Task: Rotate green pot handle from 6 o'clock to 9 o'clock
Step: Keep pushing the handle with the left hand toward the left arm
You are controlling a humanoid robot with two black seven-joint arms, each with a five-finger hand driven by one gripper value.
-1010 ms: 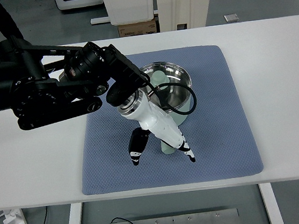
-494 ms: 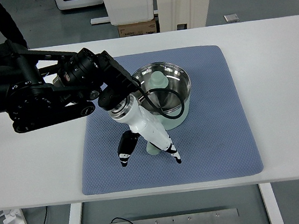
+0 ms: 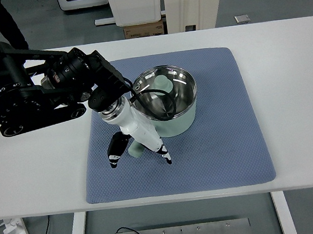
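A pale green pot (image 3: 181, 121) with a shiny steel inside stands on the blue mat (image 3: 227, 143). Its green handle (image 3: 135, 150) sticks out to the lower left, at roughly 7 to 8 o'clock. My left hand (image 3: 139, 153), white with black fingertips, reaches down from the black arm (image 3: 41, 99) and straddles the handle. The thumb (image 3: 114, 154) is on the handle's left and the fingers (image 3: 164, 154) on its right, wide open around it. Most of the handle is hidden under the palm. The right arm does not show.
A black cable (image 3: 166, 102) loops from the wrist over the pot's opening. The mat lies on a white table (image 3: 293, 79). Beyond the table's far edge stand a cardboard box (image 3: 143, 29) and white furniture legs. A power strip (image 3: 14, 232) lies on the floor at lower left.
The left hand has swung left with the handle, turning the pot clockwise. The handle went from about 6 o'clock toward 8 o'clock, and the pot slid a little left.
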